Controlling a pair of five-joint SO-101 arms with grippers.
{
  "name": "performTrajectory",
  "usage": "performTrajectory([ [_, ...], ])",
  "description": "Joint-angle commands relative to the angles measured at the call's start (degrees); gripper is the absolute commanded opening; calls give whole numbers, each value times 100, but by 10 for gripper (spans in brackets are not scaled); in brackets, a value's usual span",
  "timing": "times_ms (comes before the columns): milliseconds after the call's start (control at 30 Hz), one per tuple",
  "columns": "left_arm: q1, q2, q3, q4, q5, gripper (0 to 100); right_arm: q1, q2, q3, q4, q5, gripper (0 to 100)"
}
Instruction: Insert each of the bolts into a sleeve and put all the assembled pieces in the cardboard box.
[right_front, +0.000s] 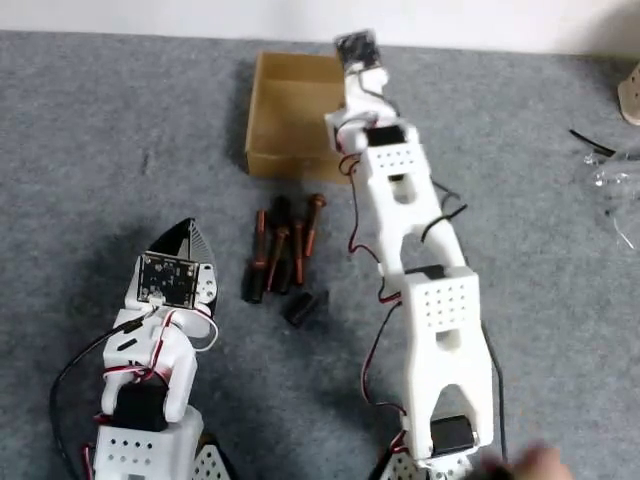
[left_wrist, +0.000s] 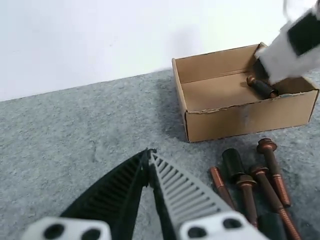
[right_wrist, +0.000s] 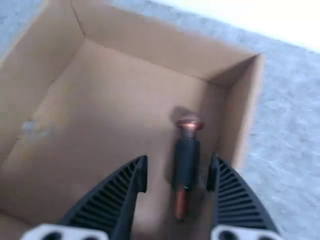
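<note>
The right end effector (right_wrist: 178, 167) is open above the cardboard box (right_wrist: 125, 45). A done piece (right_wrist: 187, 150), a bolt in its sleeve, lies on the box floor between the fingers (right_wrist: 122, 192), close to one side wall. I think the fingers are apart to let it go. With that wall so near, going straight up looks safest.

The left end effector (left_wrist: 149, 160) is closed on nothing, over the grey surface (right_front: 100, 130). Loose bolts (right_front: 290, 245) and a black sleeve (right_front: 305, 308) lie beside it, near the box, with open room around.
</note>
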Motion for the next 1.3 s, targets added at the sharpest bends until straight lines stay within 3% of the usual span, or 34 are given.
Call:
performTrajectory([
  [0, -31, -22, 119, -114, -44, 7, 189, -1235, -295, 998, 35, 178],
  [167, -31, -22, 119, -114, -44, 7, 22, -2220, -268, 2492, 35, 178],
  [400, -31, -22, 127, -114, -44, 7, -497, -3125, -268, 3758, 35, 178],
  [500, -31, -22, 127, -114, -44, 7, -673, -3530, -251, 4101, -53, 178],
  [700, -31, -22, 127, -114, -44, 7, -725, -4330, -224, 4549, -949, 178],
  [1033, -31, -22, 127, -114, -44, 7, -1095, -4514, -268, 5877, -1451, 178],
  [1267, -31, -22, 127, -114, -44, 7, -1200, -4716, -224, 5947, -1538, 178],
])
